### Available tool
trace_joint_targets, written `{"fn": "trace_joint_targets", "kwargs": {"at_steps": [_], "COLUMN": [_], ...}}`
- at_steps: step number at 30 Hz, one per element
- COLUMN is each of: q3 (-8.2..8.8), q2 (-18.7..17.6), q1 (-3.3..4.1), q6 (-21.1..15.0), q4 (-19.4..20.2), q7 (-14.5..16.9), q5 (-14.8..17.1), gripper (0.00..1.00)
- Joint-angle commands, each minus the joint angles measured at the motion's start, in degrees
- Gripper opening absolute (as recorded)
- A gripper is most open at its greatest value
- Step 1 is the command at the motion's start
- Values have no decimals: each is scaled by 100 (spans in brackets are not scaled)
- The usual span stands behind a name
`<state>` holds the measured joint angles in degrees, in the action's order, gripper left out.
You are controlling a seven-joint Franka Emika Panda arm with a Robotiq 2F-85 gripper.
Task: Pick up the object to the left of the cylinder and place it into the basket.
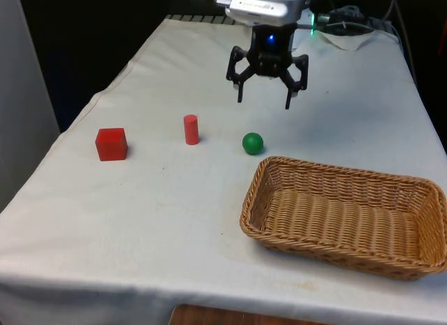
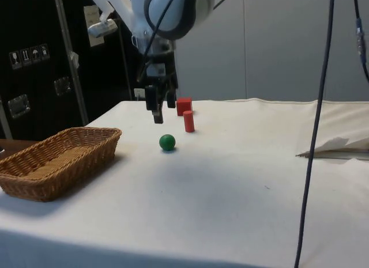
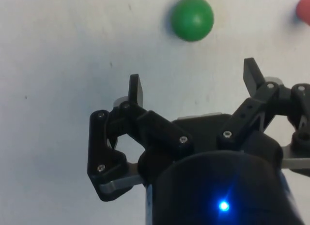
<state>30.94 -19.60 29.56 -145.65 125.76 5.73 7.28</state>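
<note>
A red cube [image 1: 112, 143] rests on the white cloth at the front view's left, with a small upright red cylinder [image 1: 191, 129] to its right and a green ball [image 1: 253, 143] further right. In the side view the cube [image 2: 184, 105] stands behind the cylinder [image 2: 188, 121], and the ball [image 2: 167, 142] lies nearer. My gripper [image 1: 265, 98] hangs open above the cloth, about as far back as the ball, with nothing between its fingers. In the wrist view the gripper [image 3: 193, 87] is spread wide over bare cloth, the ball [image 3: 192, 18] just beyond it.
A brown wicker basket [image 1: 293, 172] sits at the front view's right, near the table's front edge, and appears in the side view as the basket [image 2: 86, 135]. A black cable [image 2: 314, 135] hangs down in the side view.
</note>
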Motion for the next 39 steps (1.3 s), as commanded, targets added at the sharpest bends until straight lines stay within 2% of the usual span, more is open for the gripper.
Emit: {"fn": "trace_joint_targets", "kwargs": {"at_steps": [1, 8, 9, 10, 17, 18, 19, 25, 26, 27, 31, 34, 35, 36, 39], "q3": [-63, -109, -23, -120, -189, -74, -201, -172, -86, -166, -172, -206, -80, -212, -218], "q2": [-52, -281, -286, -309, -533, -556, -556, -722, -751, -733, -802, -882, -871, -911, -991], "q1": [-57, -69, -11, -74, -97, -11, -97, -103, -29, -103, -143, -201, -92, -206, -218], "q6": [-120, -470, -395, -516, -802, -739, -831, -917, -882, -911, -934, -957, -888, -968, -997], "q4": [6, 6, 0, 11, 6, 0, 6, -11, -11, -17, -23, -57, -34, -69, -115], "q7": [109, 246, 160, 252, 401, 309, 430, 619, 539, 630, 682, 756, 642, 791, 894], "q5": [138, 424, 309, 453, 768, 659, 814, 1054, 980, 1066, 1089, 1140, 1026, 1175, 1295], "gripper": [100, 100, 100, 100, 100, 100, 100, 100, 100, 100, 100, 100, 100, 100, 100]}}
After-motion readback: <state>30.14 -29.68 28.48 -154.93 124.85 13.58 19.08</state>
